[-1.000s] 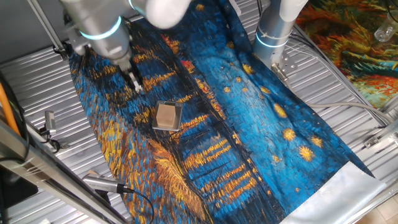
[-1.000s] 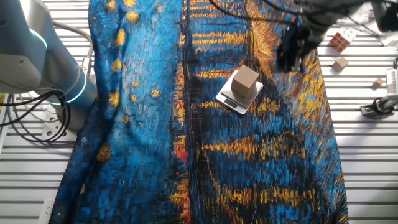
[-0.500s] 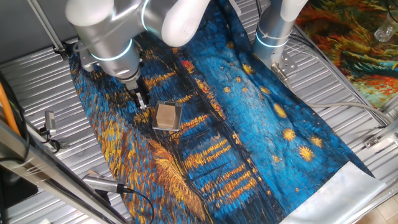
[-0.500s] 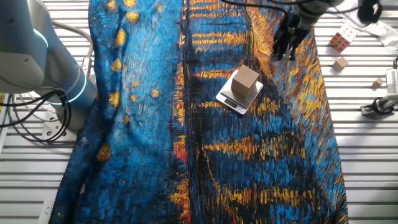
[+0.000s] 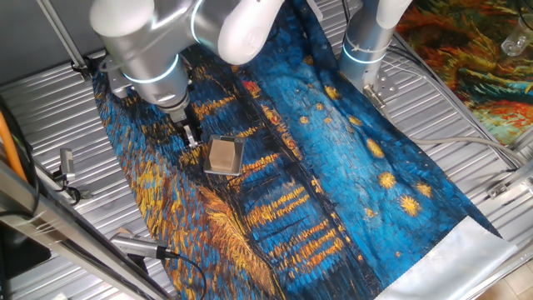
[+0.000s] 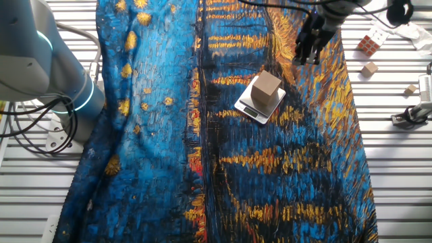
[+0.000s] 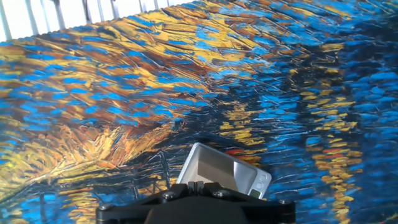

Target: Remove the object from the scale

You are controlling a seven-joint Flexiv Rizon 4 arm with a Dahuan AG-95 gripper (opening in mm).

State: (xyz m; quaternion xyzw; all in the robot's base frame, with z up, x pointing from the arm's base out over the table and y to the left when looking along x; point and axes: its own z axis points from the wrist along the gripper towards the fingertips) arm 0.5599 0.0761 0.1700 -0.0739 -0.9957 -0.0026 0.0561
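The tan block (image 5: pixel 222 155) sits on the grey scale (image 5: pixel 236 145), which lies on the blue-and-yellow cloth. In the other fixed view the block (image 6: pixel 266 86) stands on the scale (image 6: pixel 252 110) at mid-cloth. My gripper (image 5: pixel 191 139) hangs just left of the scale, well above the cloth, apart from the block, with its fingers together and empty. It also shows in the other fixed view (image 6: pixel 306 58). In the hand view the scale (image 7: pixel 256 185) lies just ahead of the gripper (image 7: pixel 196 188), whose dark body hides its near edge.
The painted cloth (image 5: pixel 350 167) covers most of the ribbed metal table. A second arm's base (image 5: pixel 366 42) stands at the cloth's far edge. Small cubes (image 6: pixel 368 45) and a wooden block (image 6: pixel 368 68) lie off the cloth beside my gripper.
Over the last second my gripper came down and moved closer to the scale. In the last half second it hardly moved. The block and scale stayed still.
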